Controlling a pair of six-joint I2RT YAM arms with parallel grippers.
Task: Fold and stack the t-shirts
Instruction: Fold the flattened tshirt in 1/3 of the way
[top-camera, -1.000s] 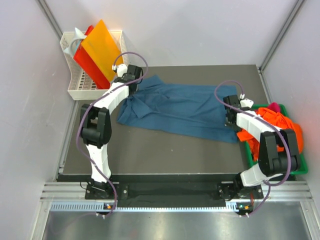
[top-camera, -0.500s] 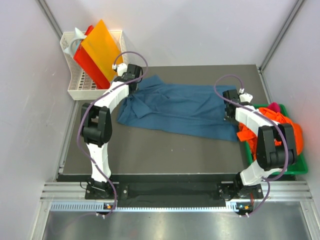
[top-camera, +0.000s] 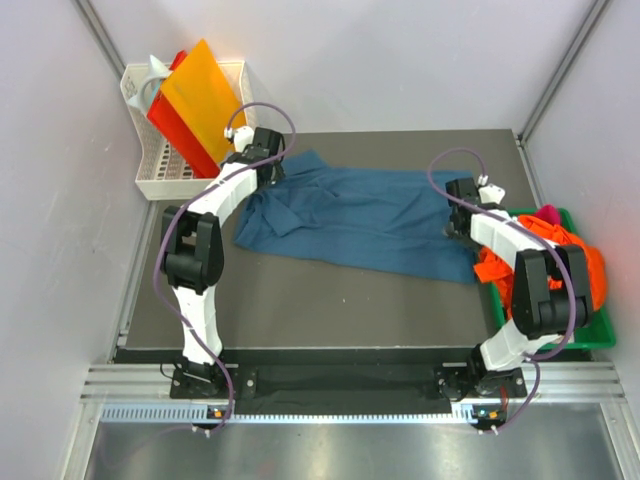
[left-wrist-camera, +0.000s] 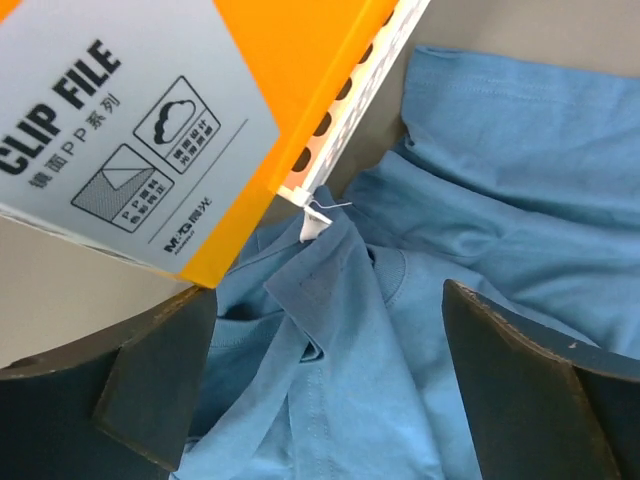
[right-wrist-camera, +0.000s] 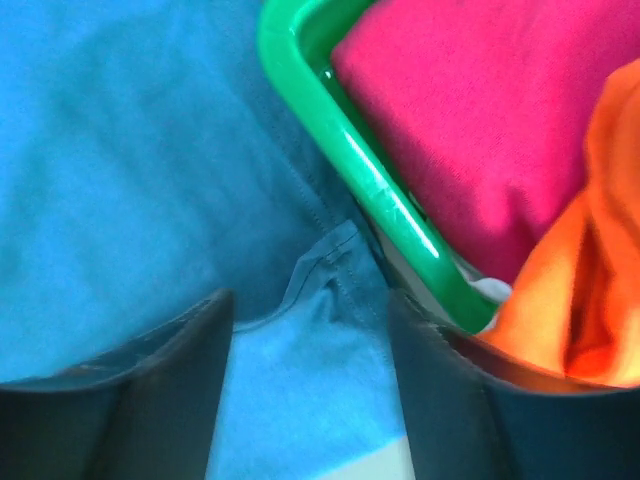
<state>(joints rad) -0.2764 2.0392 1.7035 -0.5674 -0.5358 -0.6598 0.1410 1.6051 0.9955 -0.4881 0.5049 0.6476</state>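
Left end effector (left-wrist-camera: 325, 300) open over the collar (left-wrist-camera: 385, 265), right end effector (right-wrist-camera: 305, 310) open over the hem (right-wrist-camera: 330, 260); teal-blue t-shirt (top-camera: 360, 220) sprawls mid-frame on the tabletop (top-camera: 330, 300), limp and light, so I'd pinch those stitched edges.

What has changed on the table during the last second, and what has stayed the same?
The right gripper shifted a little toward the far side, along the blue t-shirt edge beside the green tray. Both grippers now stand open above the shirt, holding nothing. The left gripper, the shirt and the tray stayed where they were.
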